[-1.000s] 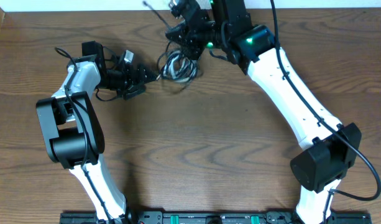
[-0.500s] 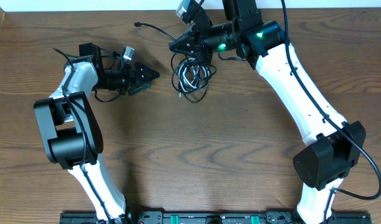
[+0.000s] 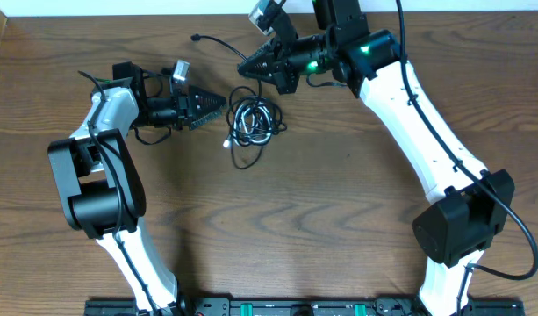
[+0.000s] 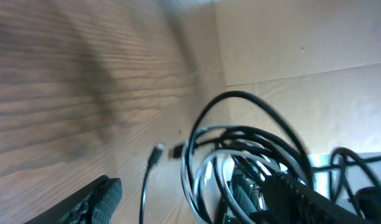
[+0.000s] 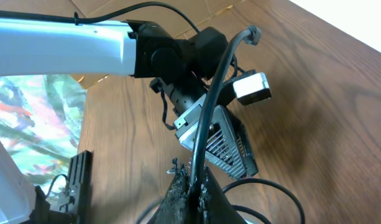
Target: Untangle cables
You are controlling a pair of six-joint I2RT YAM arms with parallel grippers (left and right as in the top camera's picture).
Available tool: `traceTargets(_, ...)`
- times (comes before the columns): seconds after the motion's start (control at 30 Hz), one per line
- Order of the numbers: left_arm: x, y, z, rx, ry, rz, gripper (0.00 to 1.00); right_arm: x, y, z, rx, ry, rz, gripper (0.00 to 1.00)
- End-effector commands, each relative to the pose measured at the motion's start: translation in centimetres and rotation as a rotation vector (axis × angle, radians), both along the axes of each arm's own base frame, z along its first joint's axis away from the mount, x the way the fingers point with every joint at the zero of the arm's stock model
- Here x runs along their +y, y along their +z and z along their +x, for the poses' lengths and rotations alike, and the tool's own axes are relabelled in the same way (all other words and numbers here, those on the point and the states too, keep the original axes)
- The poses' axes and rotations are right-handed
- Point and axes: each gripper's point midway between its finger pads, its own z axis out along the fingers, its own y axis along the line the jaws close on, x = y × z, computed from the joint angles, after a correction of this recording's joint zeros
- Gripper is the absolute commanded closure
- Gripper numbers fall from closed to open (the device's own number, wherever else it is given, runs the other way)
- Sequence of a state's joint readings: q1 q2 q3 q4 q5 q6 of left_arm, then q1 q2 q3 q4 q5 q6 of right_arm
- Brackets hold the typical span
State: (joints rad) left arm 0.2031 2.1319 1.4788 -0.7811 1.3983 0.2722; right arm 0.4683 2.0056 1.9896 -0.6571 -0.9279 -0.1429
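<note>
The cables (image 3: 251, 123) hang in a tangled coil of thin black and white cords above the table, with a small white plug at the lower left. One black cord (image 3: 218, 41) runs from the coil up and left, its plug end in the air. My right gripper (image 3: 244, 68) is shut on this cord just above the coil; the right wrist view shows it pinched between the fingers (image 5: 195, 186). My left gripper (image 3: 218, 103) is open, just left of the coil. In the left wrist view the loops (image 4: 240, 155) show between its fingers (image 4: 100, 193).
The wooden table (image 3: 277, 219) ends at a white strip along the far side. The left arm (image 3: 106, 114) folds back at the left, and the right arm (image 3: 418, 132) crosses from lower right. Cardboard (image 4: 302, 43) stands beyond the table's edge.
The coil has moved down and left, away from my right gripper, and still hangs above the table. My left gripper has moved up, close to the coil. The right gripper keeps hold of one cord.
</note>
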Motion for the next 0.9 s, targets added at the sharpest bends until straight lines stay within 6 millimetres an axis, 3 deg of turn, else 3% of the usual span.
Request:
traceTargets(0.0,0.0,0.7,-0.1,-0.044,-0.007,-0.046,0.2,0.5,0.0,-0.5,0.026,0.027,0.018,0.99)
traceTargets(0.2,0.0,0.7,-0.1,-0.041,-0.007,-0.049,0.2,0.7,0.0,-0.7,0.03,0.031,0.016,0.99)
traceTargets(0.37,-0.1,0.7,-0.2,-0.028,-0.007,-0.051,0.32,0.6,-0.1,-0.5,0.05,0.01,0.01,0.99)
traceTargets(0.47,-0.1,0.7,-0.4,0.001,-0.003,-0.058,0.34,0.3,-0.8,0.7,0.117,-0.095,-0.025,0.99)
traceTargets(0.67,-0.2,1.4,-0.4,0.245,0.043,-0.15,0.44,0.0,-1.1,1.6,0.118,-0.15,-0.045,0.99)
traceTargets(0.77,-0.4,2.7,-0.7,0.368,0.048,-0.253,0.46,-0.1,-1.2,1.9,0.109,-0.169,-0.054,0.99)
traceTargets(0.87,-0.6,2.9,-1.7,0.594,0.075,-0.297,0.49,-0.6,-1.8,2.8,0.091,-0.226,-0.089,0.99)
